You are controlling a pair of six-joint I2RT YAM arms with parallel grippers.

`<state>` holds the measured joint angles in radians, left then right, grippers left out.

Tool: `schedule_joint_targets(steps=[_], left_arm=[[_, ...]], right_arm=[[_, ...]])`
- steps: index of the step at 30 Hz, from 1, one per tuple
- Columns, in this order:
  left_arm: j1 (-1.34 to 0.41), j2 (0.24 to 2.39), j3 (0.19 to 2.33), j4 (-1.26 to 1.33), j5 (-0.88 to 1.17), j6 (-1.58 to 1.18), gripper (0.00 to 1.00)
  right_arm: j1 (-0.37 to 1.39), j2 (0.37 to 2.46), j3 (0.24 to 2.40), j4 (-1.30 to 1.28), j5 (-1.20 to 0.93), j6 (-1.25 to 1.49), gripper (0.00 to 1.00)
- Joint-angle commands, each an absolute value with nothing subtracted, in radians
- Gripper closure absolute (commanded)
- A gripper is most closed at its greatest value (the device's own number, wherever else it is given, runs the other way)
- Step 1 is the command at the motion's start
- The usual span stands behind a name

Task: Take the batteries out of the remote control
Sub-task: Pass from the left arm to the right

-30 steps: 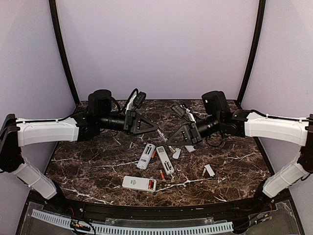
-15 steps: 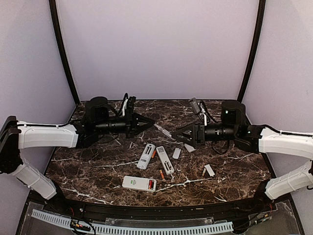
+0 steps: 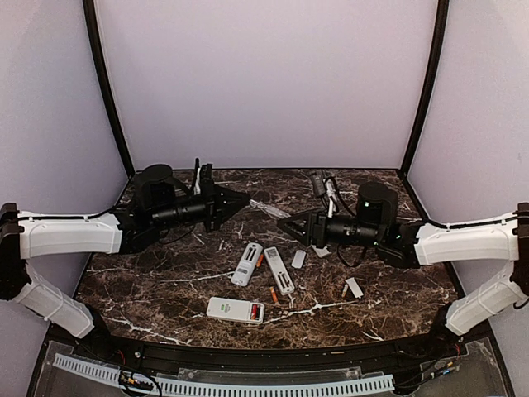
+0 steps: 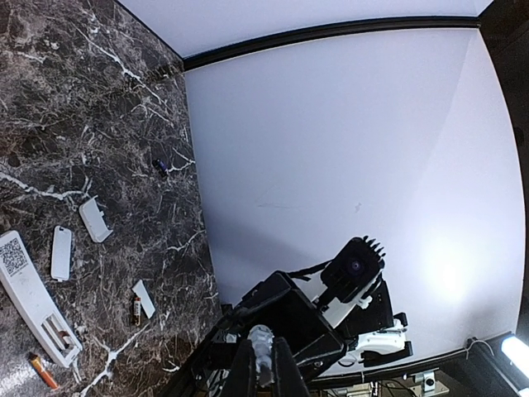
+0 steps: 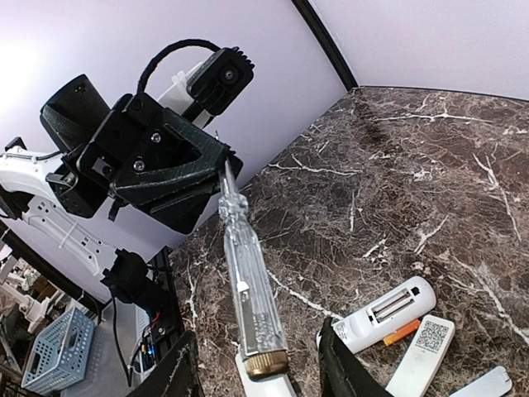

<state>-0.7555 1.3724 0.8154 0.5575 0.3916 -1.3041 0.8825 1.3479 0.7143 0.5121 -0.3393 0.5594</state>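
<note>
The left gripper (image 3: 246, 199) is pressed shut on the metal tip of a clear screwdriver (image 5: 247, 285), holding it out above the dark marble table (image 3: 149, 273). The right gripper (image 5: 261, 364) faces it with its fingers (image 5: 177, 368) spread. 1 finger sits on either side of the screwdriver's brass-capped handle end, with a gap showing on both sides.

3 white remotes (image 3: 246, 264) lie on the table below. 2 are side by side near the middle with their battery bays uncovered, and the 3rd is nearer the arm bases. The batteries (image 3: 274, 294) lie loose on the marble. 1 orange one sits between the 2 middle remotes, and another is just in front of them. A paler one lies beside a small white cover (image 3: 354, 287) off to the right. 2 more covers lie just beyond the remotes, near the right gripper.
</note>
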Motion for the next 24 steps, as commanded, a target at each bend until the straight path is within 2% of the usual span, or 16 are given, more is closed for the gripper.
schedule_joint_targets(steps=[1, 10, 18, 19, 22, 24], left_arm=[[-0.758, 1.334, 0.832, 0.489, 0.376, -1.309, 1.00], [-0.758, 1.337, 0.833, 0.471, 0.390, -1.315, 1.00], [-0.759, 1.343, 0.846, 0.473, 0.401, -1.312, 1.00], [-0.758, 1.345, 0.846, 0.480, 0.402, -1.314, 1.00], [-0.758, 1.349, 0.850, 0.482, 0.408, -1.314, 1.00], [-0.757, 1.352, 0.854, 0.481, 0.414, -1.314, 1.00]], right_arm=[[0.893, 1.359, 0.746, 0.607, -0.337, 0.550, 0.56], [0.894, 1.388, 0.764, 0.618, -0.363, 0.549, 0.65], [0.894, 1.431, 0.781, 0.632, -0.387, 0.560, 0.65], [0.894, 1.435, 0.785, 0.633, -0.388, 0.559, 0.64], [0.894, 1.450, 0.791, 0.622, -0.388, 0.557, 0.54], [0.894, 1.460, 0.790, 0.621, -0.388, 0.557, 0.53]])
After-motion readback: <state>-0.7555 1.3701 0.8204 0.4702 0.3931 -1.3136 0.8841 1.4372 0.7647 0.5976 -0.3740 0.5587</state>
